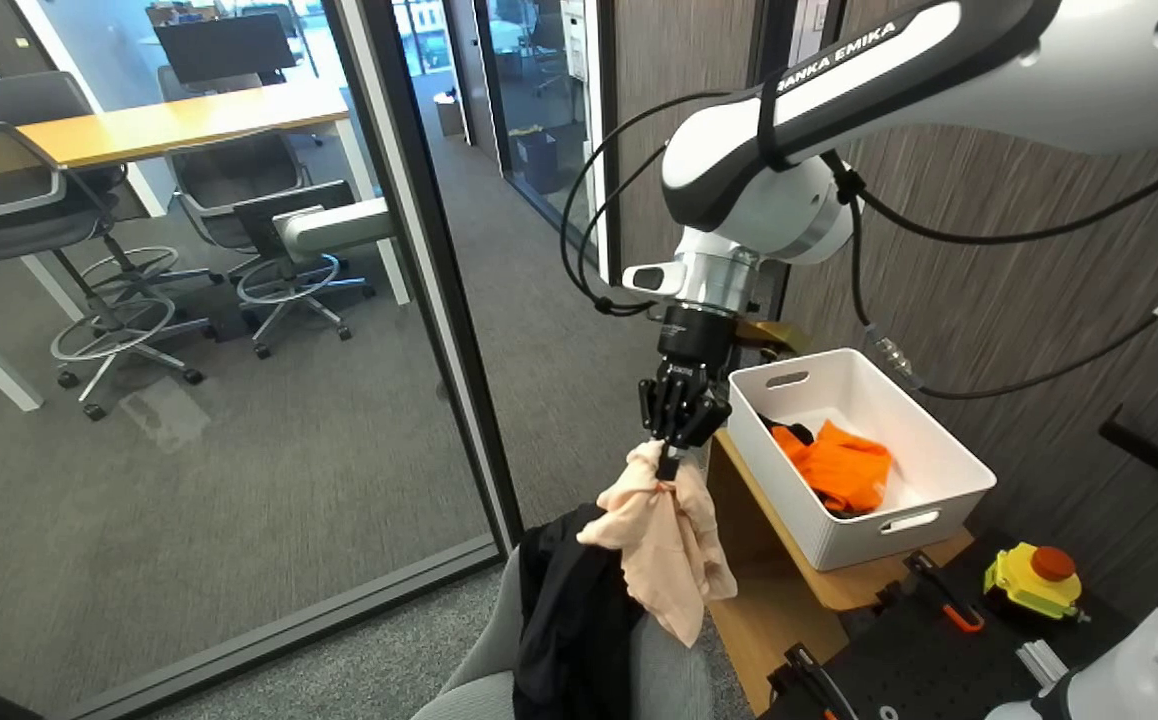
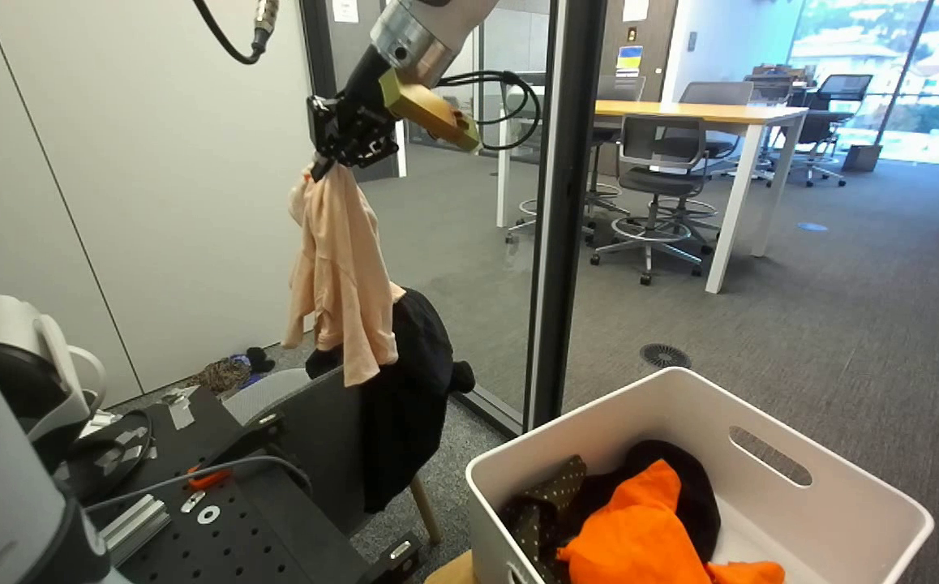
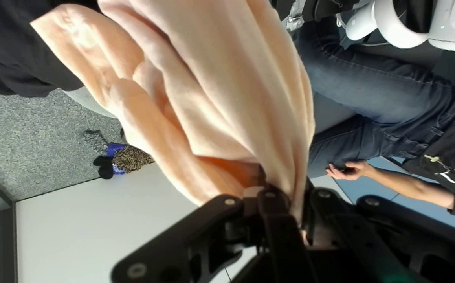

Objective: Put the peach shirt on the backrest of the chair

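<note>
My gripper (image 1: 670,462) is shut on the peach shirt (image 1: 667,555). The shirt hangs down in loose folds from the fingertips. In an exterior view the gripper (image 2: 322,166) holds the shirt (image 2: 341,268) high, with its lower end at the height of the top of the grey chair (image 2: 315,442). The chair (image 1: 674,675) has a black garment (image 1: 574,620) draped over its backrest. The shirt's lower part overlaps the black garment (image 2: 417,389) in both exterior views; I cannot tell whether they touch. In the wrist view the shirt (image 3: 227,90) fills the upper middle, above the fingers (image 3: 282,188).
A white bin (image 1: 799,510) with an orange garment (image 1: 849,468) and dark clothes stands on a wooden shelf beside the chair. A black perforated board (image 2: 250,531) carries tools. A glass wall frame (image 1: 439,280) stands behind the chair. A person (image 3: 373,90) sits nearby in the wrist view.
</note>
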Motion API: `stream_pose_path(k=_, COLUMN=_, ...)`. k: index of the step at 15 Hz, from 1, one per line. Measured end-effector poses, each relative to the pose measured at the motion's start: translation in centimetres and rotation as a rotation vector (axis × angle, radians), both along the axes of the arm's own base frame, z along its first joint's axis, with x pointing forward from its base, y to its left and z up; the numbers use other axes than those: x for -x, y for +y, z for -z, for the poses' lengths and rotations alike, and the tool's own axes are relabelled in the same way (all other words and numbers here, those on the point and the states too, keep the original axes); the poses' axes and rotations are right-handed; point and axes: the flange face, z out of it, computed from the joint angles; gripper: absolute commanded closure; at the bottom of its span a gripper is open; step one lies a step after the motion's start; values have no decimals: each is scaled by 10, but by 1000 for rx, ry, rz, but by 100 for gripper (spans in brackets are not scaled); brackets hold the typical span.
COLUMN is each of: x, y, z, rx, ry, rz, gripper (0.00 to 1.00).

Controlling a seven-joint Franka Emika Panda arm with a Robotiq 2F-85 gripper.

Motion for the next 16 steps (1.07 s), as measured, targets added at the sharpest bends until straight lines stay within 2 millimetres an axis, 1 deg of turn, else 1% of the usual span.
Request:
stream_pose_path(k=2, x=-1, y=4, z=16, rx=10, ry=17, rz=-2, gripper=88)
stream_pose_path(k=9, x=-12, y=11, z=85, rx=59, ry=55, rz=29, gripper=88)
stream_pose_path(k=16, x=-23, y=11, z=141, rx=99, ry=91, rz=66, gripper=88)
